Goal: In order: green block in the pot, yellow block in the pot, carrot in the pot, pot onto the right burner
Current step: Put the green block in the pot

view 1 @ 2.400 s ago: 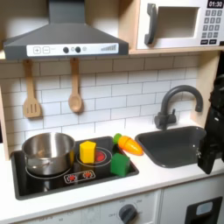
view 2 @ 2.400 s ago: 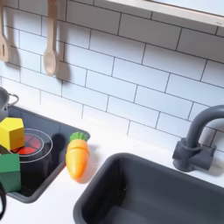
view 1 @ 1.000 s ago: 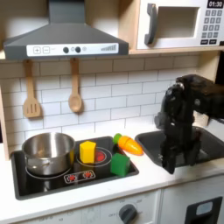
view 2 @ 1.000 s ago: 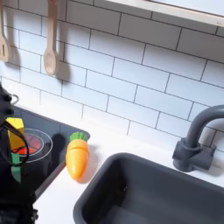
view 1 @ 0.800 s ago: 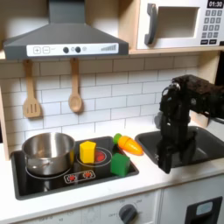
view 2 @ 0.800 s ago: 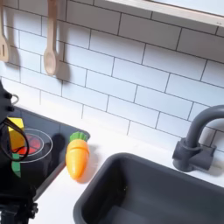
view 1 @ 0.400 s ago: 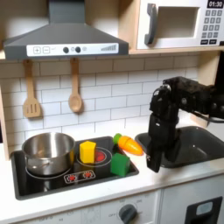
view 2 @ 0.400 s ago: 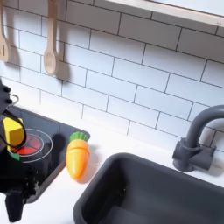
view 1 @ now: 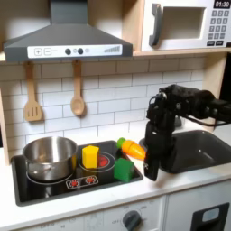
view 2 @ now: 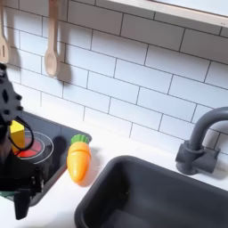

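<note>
A white toy counter (view 1: 185,186) carries a black stovetop (view 1: 54,188) and a dark sink (view 1: 203,149). The pot (view 1: 50,155), yellow block (view 1: 90,156) and green block (view 1: 123,169) sit on the stovetop; the carrot (view 2: 79,159) lies on the counter just beside it.

Toy kitchen colours

Beside the shiny silver round metal pot (view 1: 50,155): bright yellow block (view 1: 90,156), bright green cube (view 1: 123,169), orange carrot (view 2: 79,159) with green leafy tip.

In the first exterior view, the pot (view 1: 50,158) sits on the cooktop (view 1: 27,189) toward the first exterior view's left. The yellow block (view 1: 90,156) stands just right of it, with the green block (view 1: 123,169) right of and in front of that. The carrot (view 1: 132,149) lies behind the green block. The gripper (view 1: 152,171) hangs right of both, before the sink (view 1: 200,149).
</note>
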